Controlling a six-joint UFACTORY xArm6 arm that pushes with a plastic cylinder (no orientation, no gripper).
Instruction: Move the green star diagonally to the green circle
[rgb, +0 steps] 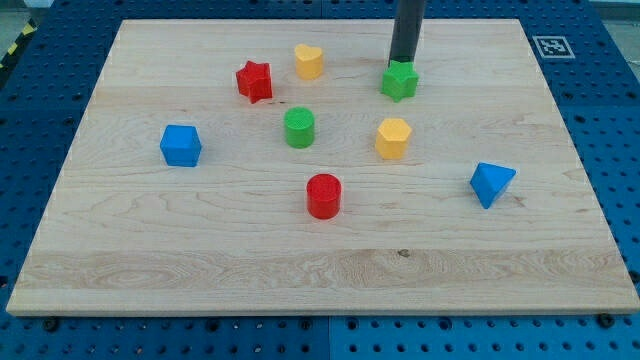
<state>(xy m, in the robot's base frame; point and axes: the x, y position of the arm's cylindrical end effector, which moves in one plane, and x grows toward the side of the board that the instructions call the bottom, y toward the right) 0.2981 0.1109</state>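
The green star (399, 81) lies near the view's top, right of centre, on the wooden board (200, 250). My tip (403, 63) comes down from the view's top and meets the star's upper edge, right behind it. The green circle (299, 128) stands lower and to the left of the star, near the board's middle.
A red star (255, 81) lies at the upper left of the green circle, and a yellow heart lies above the circle. A yellow hexagon (393, 138) sits below the green star. A red circle (324, 195), a blue cube (181, 145) and a blue triangle (491, 183) lie further out.
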